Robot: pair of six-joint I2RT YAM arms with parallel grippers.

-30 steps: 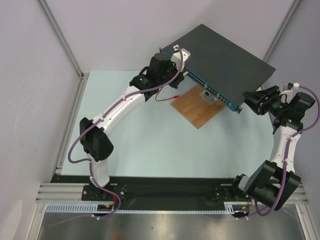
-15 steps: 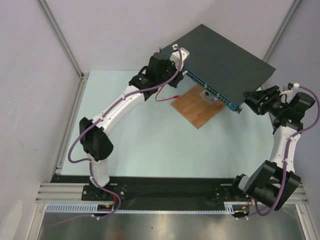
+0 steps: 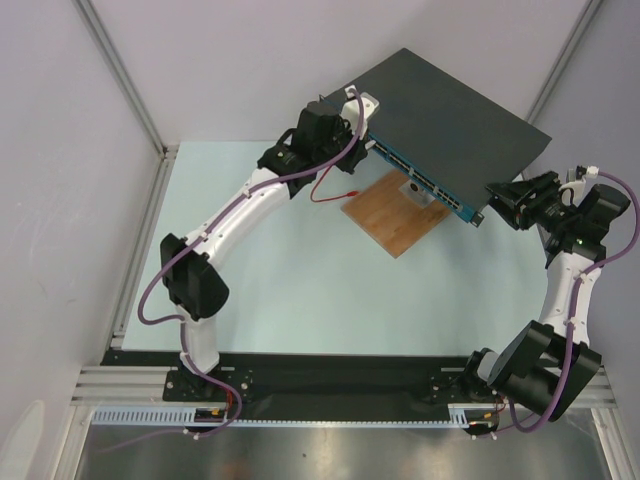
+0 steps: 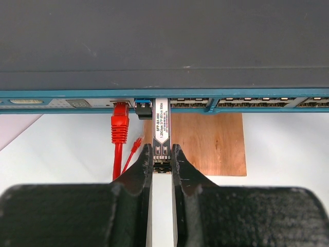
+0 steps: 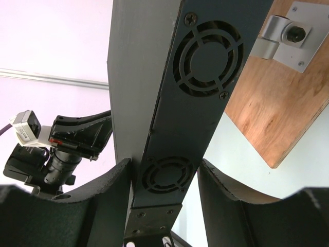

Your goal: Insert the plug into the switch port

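The dark-grey switch [image 3: 440,120] shows its teal front face with rows of switch ports [image 4: 187,102]. A red-booted plug [image 4: 120,126] sits in a port near the face's left end, and its red cable [image 3: 330,195] trails onto the table. The cable's other red end [image 4: 135,145] lies loose below. My left gripper [image 4: 162,149] is shut on a labelled grey metal module [image 4: 161,121] whose front end is in a port just right of the red plug. My right gripper [image 5: 164,164] is shut on the switch's side end [image 5: 169,103], at its right corner [image 3: 497,205].
A brown wooden board [image 3: 395,215] lies under the switch's front edge, with a grey metal bracket [image 5: 285,36] screwed on it. A blue-tabbed module [image 4: 143,105] sits between the red plug and the held module. Frame rails run along the left and back.
My left gripper has edged slightly toward the switch face with the module. The right arm and the switch have not moved.
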